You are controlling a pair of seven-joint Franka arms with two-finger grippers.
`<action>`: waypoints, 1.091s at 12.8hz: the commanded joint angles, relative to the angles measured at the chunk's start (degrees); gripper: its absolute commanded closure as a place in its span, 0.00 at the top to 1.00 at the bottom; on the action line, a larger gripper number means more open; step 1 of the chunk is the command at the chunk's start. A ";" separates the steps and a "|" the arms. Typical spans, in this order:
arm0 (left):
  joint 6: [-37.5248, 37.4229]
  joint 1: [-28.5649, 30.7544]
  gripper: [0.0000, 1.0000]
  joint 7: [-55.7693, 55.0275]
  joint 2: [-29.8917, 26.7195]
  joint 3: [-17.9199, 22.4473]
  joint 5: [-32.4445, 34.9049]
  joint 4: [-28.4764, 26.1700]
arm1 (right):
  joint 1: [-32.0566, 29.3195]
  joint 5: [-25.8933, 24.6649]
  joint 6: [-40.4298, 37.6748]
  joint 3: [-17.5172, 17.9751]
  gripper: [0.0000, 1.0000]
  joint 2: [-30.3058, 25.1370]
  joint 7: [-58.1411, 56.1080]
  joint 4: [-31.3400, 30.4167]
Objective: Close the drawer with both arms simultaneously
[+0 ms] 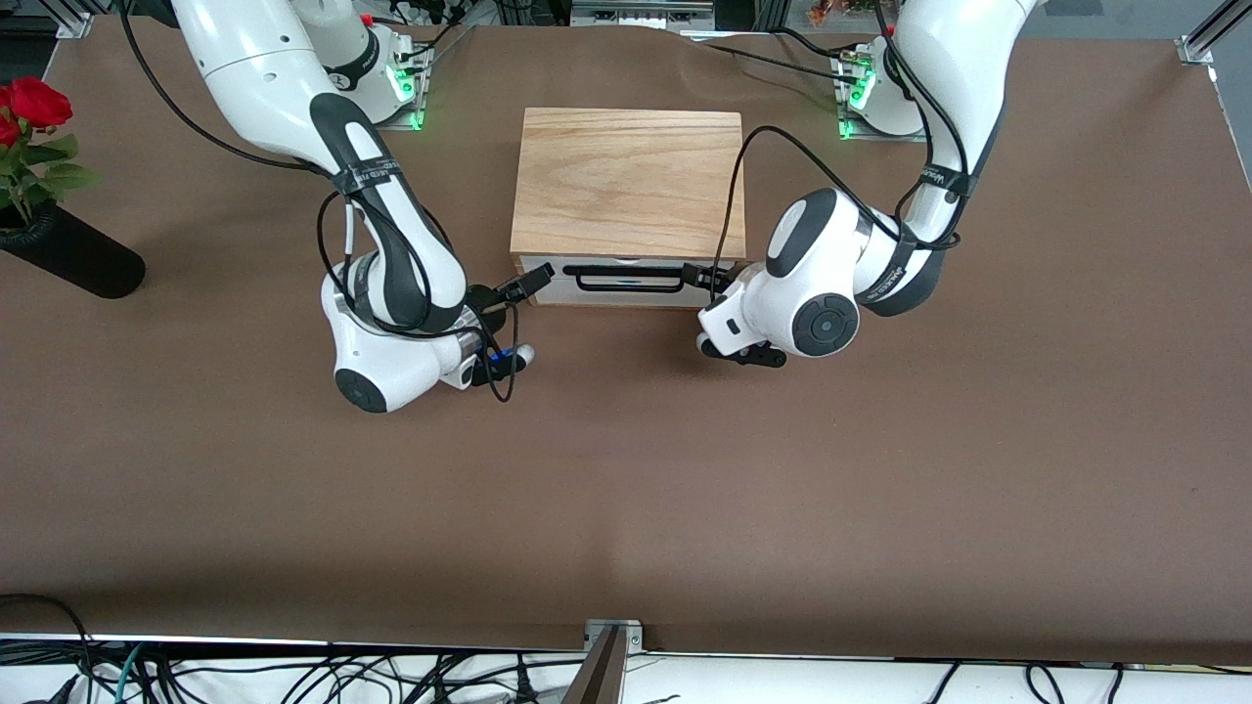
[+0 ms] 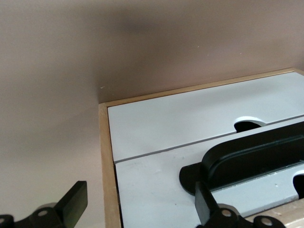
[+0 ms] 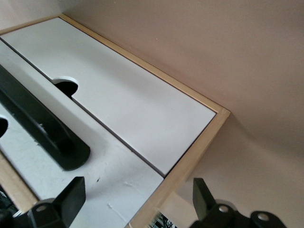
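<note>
The drawer's white front panel [image 1: 587, 296] with its black wire handle [image 1: 626, 279] sits under the box's wooden top [image 1: 626, 181] and looks about flush with the box's frame. My right gripper [image 1: 533, 281] is open at the panel's end toward the right arm. In the right wrist view my right gripper [image 3: 137, 199] straddles the box's corner, one finger over the drawer panel [image 3: 109, 175] near the handle [image 3: 42, 128]. My left gripper [image 1: 712, 279] is open at the other end. In the left wrist view my left gripper [image 2: 141, 209] straddles that corner beside the handle [image 2: 247, 156] on the panel [image 2: 156, 185].
A second white panel with a finger notch [image 2: 190, 118] lies below the drawer and shows in the right wrist view too [image 3: 128, 95]. A black vase with red roses [image 1: 68, 254] stands at the right arm's end of the brown table [image 1: 626, 489].
</note>
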 commanded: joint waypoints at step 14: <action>-3.08 9.99 1.00 0.67 -10.01 0.57 16.86 10.67 | -10.72 -17.24 0.60 -2.25 1.00 -12.16 -0.87 10.21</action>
